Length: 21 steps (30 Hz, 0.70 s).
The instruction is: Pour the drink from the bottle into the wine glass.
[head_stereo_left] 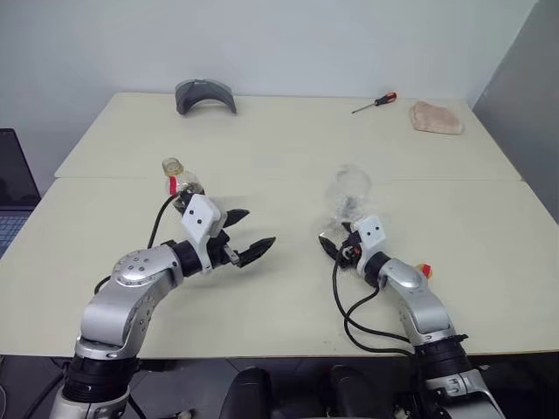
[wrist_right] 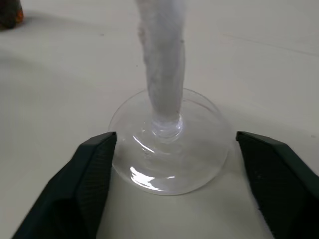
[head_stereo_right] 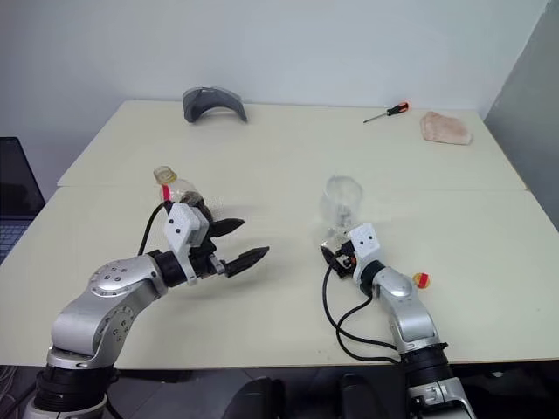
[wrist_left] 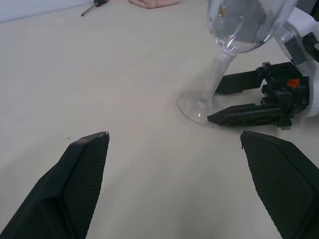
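Fingers of our right gripper point(head_stereo_left: 336, 247) stand spread beside the glass point(head_stereo_left: 351, 194) foot at frame centre; left fingers point(head_stereo_left: 244, 233) spread too. We should reach the bottle point(head_stereo_left: 181, 181), left of centre, slowly.

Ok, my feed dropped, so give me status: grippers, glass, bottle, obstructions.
Left gripper open, empty. Right gripper open, fingers either side of wine glass foot. Glass upright; bottle uncapped beyond left gripper. Only the left gripper between them.

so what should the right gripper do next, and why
Probably close on the stem: the right gripper is open with its fingers on either side of the wine glass foot, and the glass stands upright on the table. The left gripper is open too, bottle behind it.
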Tool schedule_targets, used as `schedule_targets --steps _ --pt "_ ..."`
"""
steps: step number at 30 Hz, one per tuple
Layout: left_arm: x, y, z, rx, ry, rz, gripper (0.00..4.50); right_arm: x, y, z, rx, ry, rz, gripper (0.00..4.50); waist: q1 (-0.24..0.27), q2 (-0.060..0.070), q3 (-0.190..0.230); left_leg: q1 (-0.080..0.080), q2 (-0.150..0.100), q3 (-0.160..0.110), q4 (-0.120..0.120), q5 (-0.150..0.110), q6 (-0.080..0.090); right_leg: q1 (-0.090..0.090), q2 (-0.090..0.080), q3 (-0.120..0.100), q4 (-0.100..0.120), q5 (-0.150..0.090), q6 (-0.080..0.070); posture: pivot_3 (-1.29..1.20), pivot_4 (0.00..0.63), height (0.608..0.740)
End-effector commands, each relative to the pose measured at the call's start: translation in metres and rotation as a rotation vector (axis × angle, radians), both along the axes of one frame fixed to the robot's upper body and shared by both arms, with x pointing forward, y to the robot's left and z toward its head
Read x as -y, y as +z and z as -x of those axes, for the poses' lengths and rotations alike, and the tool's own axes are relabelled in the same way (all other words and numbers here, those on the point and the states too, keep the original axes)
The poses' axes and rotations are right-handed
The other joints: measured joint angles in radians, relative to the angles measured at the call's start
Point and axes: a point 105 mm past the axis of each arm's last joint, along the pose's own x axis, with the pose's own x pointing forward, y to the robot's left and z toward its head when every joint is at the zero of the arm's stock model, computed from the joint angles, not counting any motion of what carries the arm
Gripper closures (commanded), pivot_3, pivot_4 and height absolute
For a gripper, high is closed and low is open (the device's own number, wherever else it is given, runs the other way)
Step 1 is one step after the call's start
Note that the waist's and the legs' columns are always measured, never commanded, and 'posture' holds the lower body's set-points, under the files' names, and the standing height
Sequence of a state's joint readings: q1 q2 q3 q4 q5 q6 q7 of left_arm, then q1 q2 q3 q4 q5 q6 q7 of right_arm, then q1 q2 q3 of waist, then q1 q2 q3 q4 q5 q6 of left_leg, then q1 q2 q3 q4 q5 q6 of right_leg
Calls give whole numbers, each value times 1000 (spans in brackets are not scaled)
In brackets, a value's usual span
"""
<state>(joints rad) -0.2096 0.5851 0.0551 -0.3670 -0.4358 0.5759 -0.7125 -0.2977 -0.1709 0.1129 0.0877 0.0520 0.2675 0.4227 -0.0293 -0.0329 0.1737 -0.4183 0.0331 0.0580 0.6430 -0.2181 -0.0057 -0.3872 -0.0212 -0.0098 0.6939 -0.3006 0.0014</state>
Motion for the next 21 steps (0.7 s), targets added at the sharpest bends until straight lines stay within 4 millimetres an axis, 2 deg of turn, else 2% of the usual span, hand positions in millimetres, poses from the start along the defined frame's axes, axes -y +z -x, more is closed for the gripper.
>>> schedule_targets --steps 1,11,15,21 --pt "1 8 0 43 -13 -1 0 2 5 -5 12 -32 35 58 0 0 0 0 0 0 0 0 0 0 0 0 0 0 0 0 150 740" --pt "1 9 0 51 -13 -1 0 6 -4 -6 -48 -55 65 58 1 0 0 0 0 0 0 0 0 0 0 0 -1 0 0 0 150 740" --pt "1 14 -3 68 -9 1 0 -3 8 -2 -62 -42 10 58 1 -1 0 0 0 0 0 0 0 1 0 0 -1 0 0 0 150 740" --pt "6 13 -3 67 -21 11 0 9 6 -2 -74 -158 75 58 1 -1 0 0 0 0 0 0 0 0 0 0 -1 0 0 0 150 740"
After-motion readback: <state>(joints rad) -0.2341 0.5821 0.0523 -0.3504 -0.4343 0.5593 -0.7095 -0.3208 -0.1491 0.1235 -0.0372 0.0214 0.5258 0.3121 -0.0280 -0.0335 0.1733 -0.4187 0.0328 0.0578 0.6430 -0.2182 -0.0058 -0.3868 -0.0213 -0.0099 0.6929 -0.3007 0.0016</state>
